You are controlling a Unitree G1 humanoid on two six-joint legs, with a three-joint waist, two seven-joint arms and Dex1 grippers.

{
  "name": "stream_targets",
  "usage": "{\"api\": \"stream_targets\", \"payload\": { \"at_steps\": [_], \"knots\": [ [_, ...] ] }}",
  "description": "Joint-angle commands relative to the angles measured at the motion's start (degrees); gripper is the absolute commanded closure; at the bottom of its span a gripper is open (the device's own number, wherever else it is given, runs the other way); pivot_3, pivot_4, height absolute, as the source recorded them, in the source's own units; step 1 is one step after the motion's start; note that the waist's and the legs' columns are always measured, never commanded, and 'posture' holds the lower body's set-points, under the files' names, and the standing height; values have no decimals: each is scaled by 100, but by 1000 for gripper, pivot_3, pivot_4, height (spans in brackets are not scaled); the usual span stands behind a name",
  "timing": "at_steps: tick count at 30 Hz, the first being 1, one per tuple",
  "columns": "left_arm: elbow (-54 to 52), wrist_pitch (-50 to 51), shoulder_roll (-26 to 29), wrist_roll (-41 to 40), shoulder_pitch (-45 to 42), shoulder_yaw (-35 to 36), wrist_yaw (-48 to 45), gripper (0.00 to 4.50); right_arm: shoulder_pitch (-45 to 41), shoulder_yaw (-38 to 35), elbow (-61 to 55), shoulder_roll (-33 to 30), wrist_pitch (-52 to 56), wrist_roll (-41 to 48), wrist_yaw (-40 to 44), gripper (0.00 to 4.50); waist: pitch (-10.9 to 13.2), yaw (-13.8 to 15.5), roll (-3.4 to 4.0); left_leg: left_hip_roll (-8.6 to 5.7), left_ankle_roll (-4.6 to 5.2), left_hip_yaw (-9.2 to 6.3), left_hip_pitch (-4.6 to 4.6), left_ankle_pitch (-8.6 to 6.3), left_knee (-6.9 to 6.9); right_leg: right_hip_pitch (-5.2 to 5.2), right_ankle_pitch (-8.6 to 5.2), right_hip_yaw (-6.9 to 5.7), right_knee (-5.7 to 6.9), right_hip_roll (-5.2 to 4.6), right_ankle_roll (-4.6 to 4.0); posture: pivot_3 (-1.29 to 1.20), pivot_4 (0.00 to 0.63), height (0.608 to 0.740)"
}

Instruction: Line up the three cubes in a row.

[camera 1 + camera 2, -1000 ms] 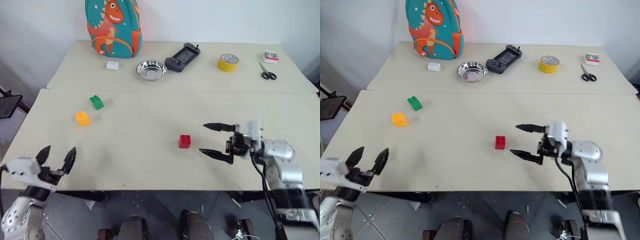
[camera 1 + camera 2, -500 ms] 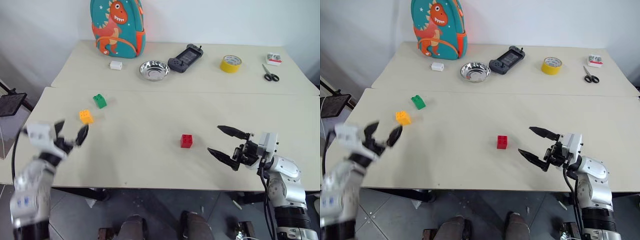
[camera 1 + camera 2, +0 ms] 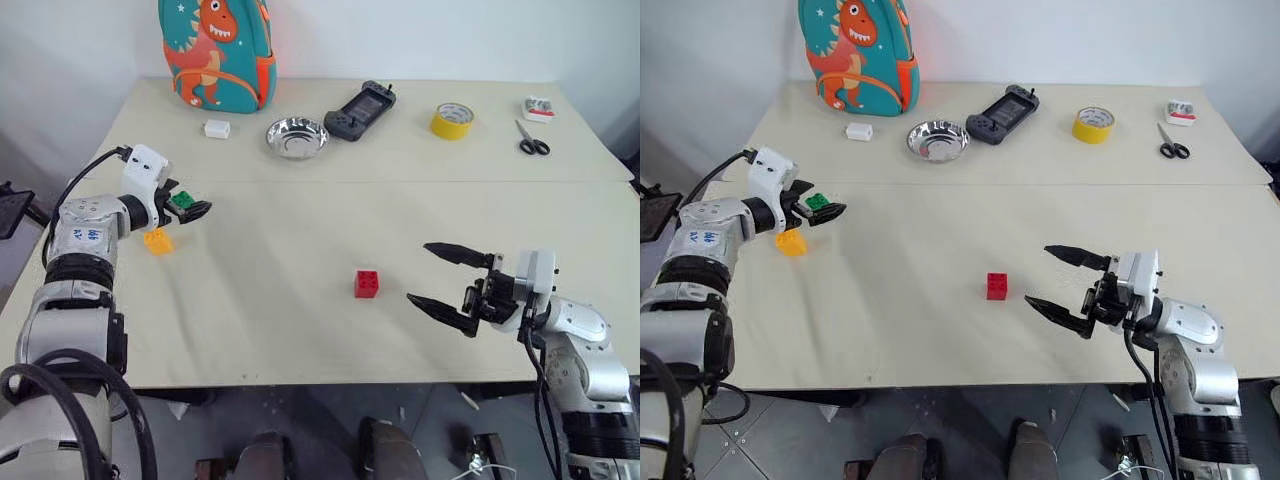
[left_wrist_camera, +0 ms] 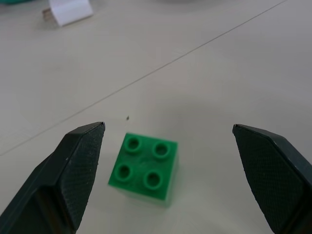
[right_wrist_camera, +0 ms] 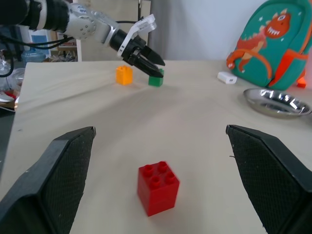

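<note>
Nothing lined up yet. Left gripper (image 4: 165,161) jaws wide, straddling green cube (image 4: 145,167), not gripping. Yellow-orange cube (image 3: 157,241) just beside green cube; red cube (image 3: 367,284) well apart from it, facing right gripper (image 3: 452,285), jaws wide, empty.

cubes (image 3: 367,283): 3 | white block (image 3: 216,128): 1 | bowl (image 3: 296,137): 1 | tape roll (image 3: 452,121): 1 | scissors (image 3: 529,139): 1

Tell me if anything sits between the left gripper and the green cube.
Nothing visible does. The left gripper is open with the green cube lying on bare table between its two fingers; the orange cube lies off to the side.
</note>
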Motion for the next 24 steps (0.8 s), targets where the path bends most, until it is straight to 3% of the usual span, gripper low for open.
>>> {"api": "stream_targets", "payload": {
  "at_steps": [1,9,13,20,24],
  "knots": [
    [237,-196,53,214,-219,12,18,0,119,-184,-445,-121,124,181,-161,6,1,5,-2,0,0,0,-1,0,0,-1,0,0,0,0,0,0,150,740],
    [477,55,-48,397,-327,148,152,0,317,-271,-629,-230,175,163,-326,6,6,37,-11,0,0,1,0,0,7,0,0,4,4,-1,1,0,150,740],
    [500,24,-128,398,-303,232,198,877,338,-277,-628,-267,173,159,-341,0,6,40,-12,0,0,1,1,0,8,0,0,4,5,-1,1,0,150,740],
    [486,-57,-222,334,-282,433,122,3039,367,-225,-586,-286,118,129,-336,0,5,40,-12,0,0,1,2,1,9,0,0,4,8,-1,0,0,150,740],
    [412,-284,-190,126,-332,679,-414,3037,323,-210,-542,-293,114,121,-324,0,6,36,-12,0,0,1,1,1,10,0,0,3,8,-1,1,0,150,740]
  ]
}}
